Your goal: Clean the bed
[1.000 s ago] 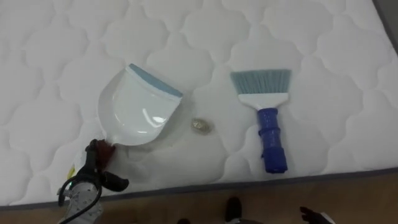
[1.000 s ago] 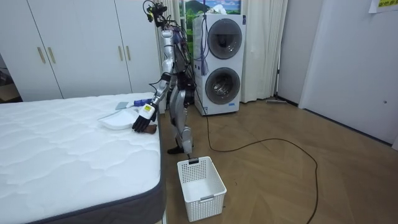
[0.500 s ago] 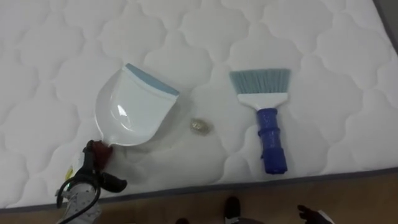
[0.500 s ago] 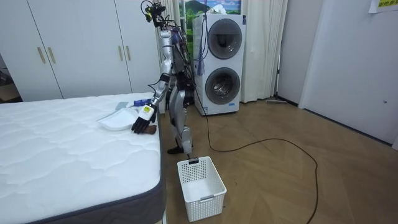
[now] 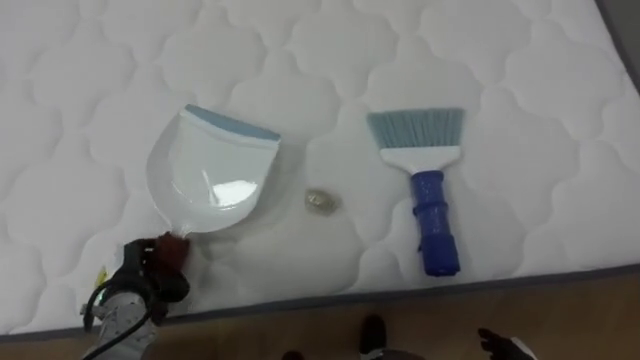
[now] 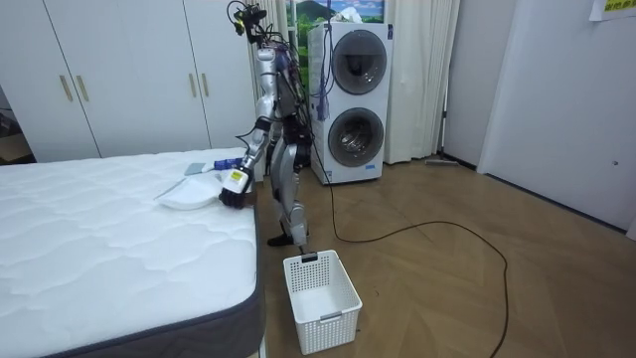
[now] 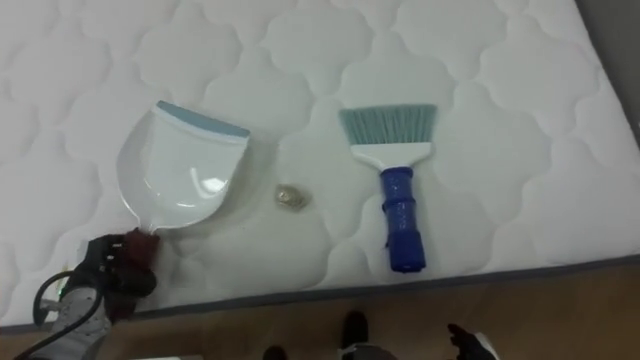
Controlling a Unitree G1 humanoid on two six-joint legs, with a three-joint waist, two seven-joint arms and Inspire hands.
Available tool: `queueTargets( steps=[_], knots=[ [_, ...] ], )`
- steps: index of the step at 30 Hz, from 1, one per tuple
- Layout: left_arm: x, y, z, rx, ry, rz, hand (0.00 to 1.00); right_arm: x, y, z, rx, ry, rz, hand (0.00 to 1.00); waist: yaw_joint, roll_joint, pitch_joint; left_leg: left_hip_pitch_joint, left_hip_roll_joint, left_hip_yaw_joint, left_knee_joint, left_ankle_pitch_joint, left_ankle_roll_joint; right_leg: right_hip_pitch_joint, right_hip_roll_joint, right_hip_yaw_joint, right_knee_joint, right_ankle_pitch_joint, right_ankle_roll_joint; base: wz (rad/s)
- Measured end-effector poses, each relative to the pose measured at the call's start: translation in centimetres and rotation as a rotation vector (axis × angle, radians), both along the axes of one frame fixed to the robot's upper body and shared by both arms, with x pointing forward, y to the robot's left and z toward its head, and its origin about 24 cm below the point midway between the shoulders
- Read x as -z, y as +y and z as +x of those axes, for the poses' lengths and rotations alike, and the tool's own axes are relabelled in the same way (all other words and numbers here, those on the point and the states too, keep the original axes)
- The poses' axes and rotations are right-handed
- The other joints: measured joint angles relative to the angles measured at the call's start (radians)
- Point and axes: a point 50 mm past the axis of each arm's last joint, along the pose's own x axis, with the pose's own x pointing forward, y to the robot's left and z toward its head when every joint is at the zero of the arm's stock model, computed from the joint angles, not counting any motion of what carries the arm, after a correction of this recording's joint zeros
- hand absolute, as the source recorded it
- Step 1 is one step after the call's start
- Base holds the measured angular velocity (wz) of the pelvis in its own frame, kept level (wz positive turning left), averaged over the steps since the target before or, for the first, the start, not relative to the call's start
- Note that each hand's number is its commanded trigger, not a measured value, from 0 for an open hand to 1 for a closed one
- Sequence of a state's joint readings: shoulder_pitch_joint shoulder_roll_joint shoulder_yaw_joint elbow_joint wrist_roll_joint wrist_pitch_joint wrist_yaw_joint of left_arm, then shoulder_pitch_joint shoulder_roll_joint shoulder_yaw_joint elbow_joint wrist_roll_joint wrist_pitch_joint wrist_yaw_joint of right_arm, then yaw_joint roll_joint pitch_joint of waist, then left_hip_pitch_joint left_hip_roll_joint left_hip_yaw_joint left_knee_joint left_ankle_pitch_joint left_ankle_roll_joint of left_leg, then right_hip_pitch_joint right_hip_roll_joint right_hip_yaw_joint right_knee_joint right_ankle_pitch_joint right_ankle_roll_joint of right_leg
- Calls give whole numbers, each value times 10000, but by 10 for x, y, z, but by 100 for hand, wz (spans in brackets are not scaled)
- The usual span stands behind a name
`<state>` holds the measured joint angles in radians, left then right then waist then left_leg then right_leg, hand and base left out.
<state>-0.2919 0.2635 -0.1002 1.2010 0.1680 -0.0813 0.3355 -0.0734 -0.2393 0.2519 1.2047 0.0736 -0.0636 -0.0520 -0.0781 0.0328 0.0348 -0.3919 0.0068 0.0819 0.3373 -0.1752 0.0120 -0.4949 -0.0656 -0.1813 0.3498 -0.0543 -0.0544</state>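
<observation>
A white dustpan [image 5: 213,172] with a blue-grey lip lies on the quilted mattress [image 5: 520,60], its mouth facing away from me. My left hand [image 5: 152,277] is curled around its reddish handle at the near edge of the bed. To the pan's right rests a small crumpled scrap [image 5: 320,200]. Further right is a hand brush [image 5: 431,205] with a blue handle and pale blue bristles, handle pointing towards me. My right hand [image 5: 503,346] shows low at the bottom edge, away from the bed. In the room view I stand at the bed's side with the left hand [image 6: 234,182] on the pan.
The mattress's grey front edge [image 5: 420,288] runs along the bottom, with wooden floor beyond. In the room view a white plastic basket [image 6: 320,298] stands on the floor by the bed's corner. Stacked washing machines [image 6: 353,99] and wardrobes [image 6: 119,80] are behind.
My left hand has closed tighter on the dustpan's handle. The pan has swung so its mouth points more straight away and sits slightly further left.
</observation>
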Motion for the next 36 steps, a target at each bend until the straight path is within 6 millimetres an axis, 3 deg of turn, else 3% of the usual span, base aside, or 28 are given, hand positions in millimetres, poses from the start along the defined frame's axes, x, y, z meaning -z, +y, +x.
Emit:
queueTargets(
  steps=[7, 16, 27, 29, 34, 36],
  knots=[
    [6, -6, -3, 50, 570, -228, 100, 1, 0, -2, 464, 68, 193, 0, 9, -78, -43, 1, -25, 69, 70, -6, 13, -141, -78, 73, 133, -8, 8, -2],
    [8, -11, -3, 275, 718, -463, 100, 1, 4, 1, 531, 102, 351, 0, 39, -285, -27, -74, -4, 258, 99, -93, 24, -301, -54, 190, 362, -77, -19, -2],
    [7, -14, -1, 523, 566, -392, 100, 2, 5, 0, 545, 65, 189, 0, 149, -287, -23, -133, 46, 266, 212, -95, 25, -270, -21, 149, 286, -28, -22, 0],
    [6, -15, 0, 628, 521, -308, 100, 1, 5, 0, 502, 17, 97, 0, 215, -261, -7, -124, 49, 266, 211, -94, 26, -256, -24, 121, 255, 4, -30, 0],
    [4, -13, 2, 990, 373, 126, 100, -2, -2, 3, 642, -323, -160, 0, 269, 7, 155, -163, 38, 276, 203, -104, 40, -275, -22, 145, 258, -7, -3, 0],
    [2, -11, 3, 1074, 326, 350, 100, -3, -4, 3, 726, -372, -153, 0, 258, 58, 159, -168, 38, 286, 144, -104, 37, -309, -14, 156, 261, -27, -1, 0]
  ],
)
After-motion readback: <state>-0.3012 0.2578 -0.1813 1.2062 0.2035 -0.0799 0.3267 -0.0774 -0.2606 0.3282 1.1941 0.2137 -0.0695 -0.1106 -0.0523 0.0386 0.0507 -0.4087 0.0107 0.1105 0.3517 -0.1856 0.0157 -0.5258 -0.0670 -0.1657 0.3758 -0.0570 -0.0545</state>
